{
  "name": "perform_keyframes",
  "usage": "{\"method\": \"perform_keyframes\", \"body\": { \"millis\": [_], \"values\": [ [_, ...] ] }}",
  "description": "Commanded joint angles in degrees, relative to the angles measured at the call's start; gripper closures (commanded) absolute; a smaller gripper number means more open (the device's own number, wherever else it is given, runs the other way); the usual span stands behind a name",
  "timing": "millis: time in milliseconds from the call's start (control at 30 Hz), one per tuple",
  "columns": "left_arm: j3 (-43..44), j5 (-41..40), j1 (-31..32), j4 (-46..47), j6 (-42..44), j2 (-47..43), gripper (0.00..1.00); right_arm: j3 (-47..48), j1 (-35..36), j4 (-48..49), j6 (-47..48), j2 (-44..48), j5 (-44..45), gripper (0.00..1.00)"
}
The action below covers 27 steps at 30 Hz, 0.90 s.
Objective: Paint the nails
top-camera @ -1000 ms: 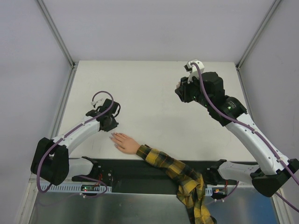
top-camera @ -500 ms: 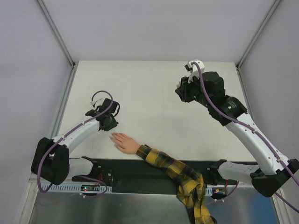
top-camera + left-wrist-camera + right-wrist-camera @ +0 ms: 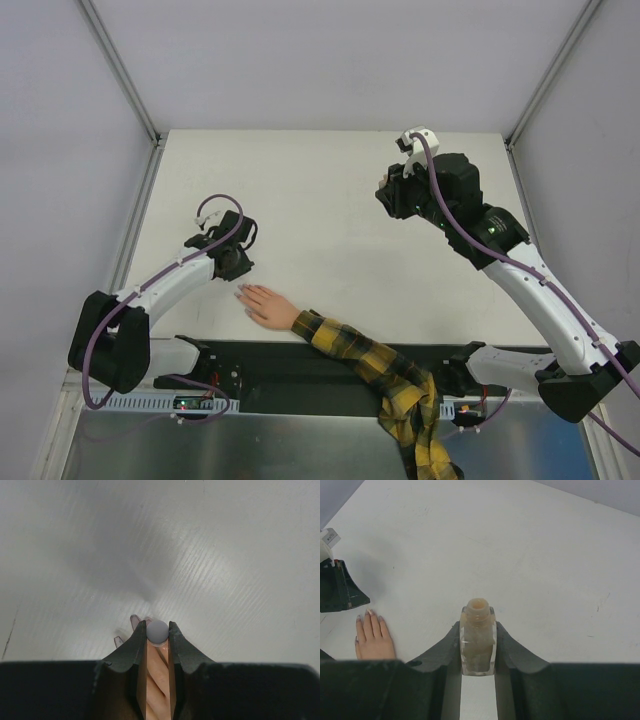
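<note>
Moved since earlier: pretty much nothing lol, both arms parked in the same spots, maybe a hair of drift on the right.
Left gripper point(image 3: 157, 624): pinched narrow on a small grey round-tipped stick point(image 3: 158, 633), guessing the polish brush; right at the fingertips, touching or not, can't tell.
Nails point(image 3: 134, 620): tiny, pale pinkish, slightly glossy; at the left end of the hand point(image 3: 268, 307), near the table's point(image 3: 330, 190) front edge, left of centre. Can't tell which are already coated.
Hand: flesh-coloured, flat, fingers together, pointing up-left at the left gripper.
Sleeve point(image 3: 372, 362): yellow-and-black plaid, trailing right and down past the table edge.
Right gripper point(image 3: 477, 625): clamped on an uncapped polish bottle point(image 3: 478, 647), upright, well apart from the hand.
Doing it well: go slow, land the tip on one nail only, stroke base to tip with light pressure, stay off the skin, keep the bottle level.
</note>
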<state>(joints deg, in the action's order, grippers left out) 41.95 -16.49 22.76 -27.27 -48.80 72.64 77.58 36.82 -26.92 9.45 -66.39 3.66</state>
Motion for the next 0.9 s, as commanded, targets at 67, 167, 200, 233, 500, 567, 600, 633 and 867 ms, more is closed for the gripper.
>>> {"method": "perform_keyframes", "body": {
  "millis": [67,167,200,233,500,567,600,633,867],
  "values": [
    [0.41,0.85,-0.79,0.02,-0.42,0.66,1.0,2.31,-0.61,1.08,-0.49,0.12,-0.5,1.0],
    [0.41,0.93,-0.79,-0.15,-0.51,1.01,1.0,2.22,-0.69,1.16,-0.58,0.21,-0.5,1.0],
    [0.5,0.93,-0.79,-0.16,-0.42,1.01,1.0,2.14,-0.69,1.08,-0.58,0.3,-0.5,1.0],
    [0.41,1.02,-0.79,-0.07,-0.51,1.18,1.0,2.05,-0.69,1.08,-0.58,0.21,-0.5,1.0],
    [0.58,1.02,-0.88,0.02,-0.77,1.98,1.0,1.78,-1.13,1.08,-0.66,0.38,-0.58,1.0],
    [0.76,0.94,-0.88,0.02,-0.78,2.24,1.0,1.7,-1.14,0.99,-0.66,0.38,-0.5,1.0],
    [0.76,0.93,-0.88,0.02,-0.77,2.33,1.0,1.61,-1.22,0.99,-0.66,0.38,-0.58,1.0],
    [0.93,0.85,-0.88,0.02,-0.77,2.5,1.0,1.52,-1.31,0.99,-0.66,0.38,-0.58,1.0],
    [0.94,0.93,-1.14,0.02,-0.95,2.68,1.0,1.52,-1.49,1.08,-0.66,0.3,-0.58,1.0]
  ]
}}
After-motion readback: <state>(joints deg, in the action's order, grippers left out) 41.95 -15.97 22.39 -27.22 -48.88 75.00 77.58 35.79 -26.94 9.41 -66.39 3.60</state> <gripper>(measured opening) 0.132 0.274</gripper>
